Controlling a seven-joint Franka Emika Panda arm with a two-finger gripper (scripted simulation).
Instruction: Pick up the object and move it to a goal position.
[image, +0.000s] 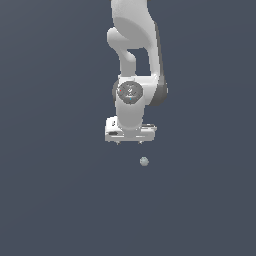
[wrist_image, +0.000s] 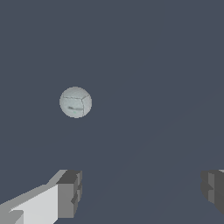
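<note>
The object is a small pale grey-green ball (image: 144, 161) on the dark grey floor. It also shows in the wrist view (wrist_image: 75, 102) as a matte sphere with faint markings. My white gripper (image: 129, 142) hangs from the arm, above the ball and a little toward the exterior view's left of it. The gripper (wrist_image: 140, 190) is open and empty. One finger (wrist_image: 70, 192) and the other finger (wrist_image: 213, 188) stand wide apart. The ball lies outside the gap between them, beyond the fingertips.
The white arm (image: 135, 55) comes down from the top of the exterior view. The dark grey floor (image: 50, 200) spreads around with no other object in sight.
</note>
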